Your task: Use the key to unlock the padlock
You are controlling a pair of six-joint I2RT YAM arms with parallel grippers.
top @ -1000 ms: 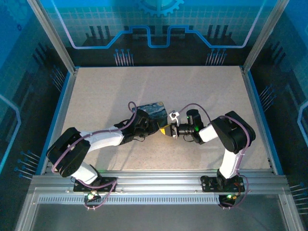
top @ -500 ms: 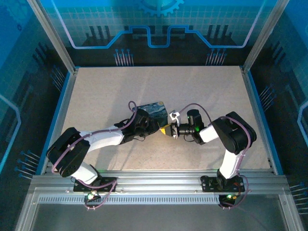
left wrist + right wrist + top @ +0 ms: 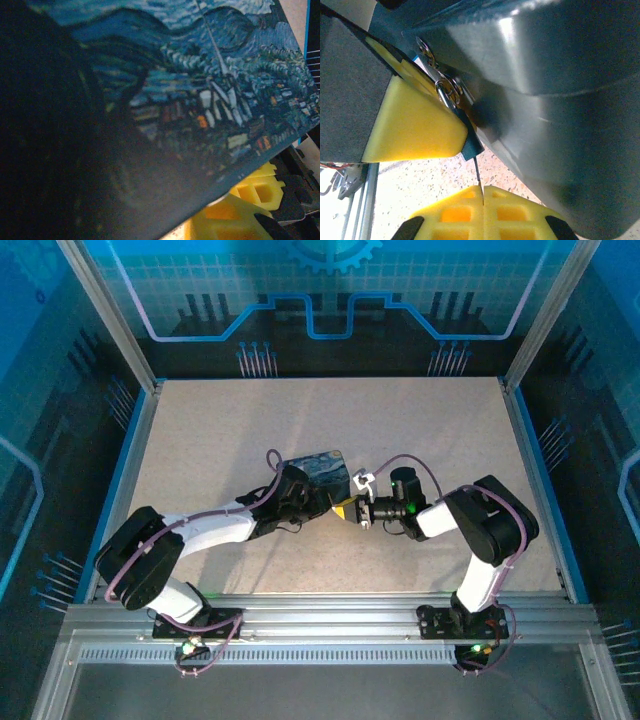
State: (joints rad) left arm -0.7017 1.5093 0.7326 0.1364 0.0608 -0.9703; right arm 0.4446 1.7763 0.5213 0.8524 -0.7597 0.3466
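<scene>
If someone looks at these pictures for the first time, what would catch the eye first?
The blue-and-yellow painted tin stands out most, at the middle of the table. In the right wrist view, the right gripper pinches the thin key between its yellow fingers, pointing toward the small padlock at the tin's edge.

No words, labels, brand marks or numbers can be read on any surface in these views.

padlock: only the shackle is clear, body mostly hidden between yellow pad and tin. key: far end buried in right claw. Tin runs off frame.
</scene>
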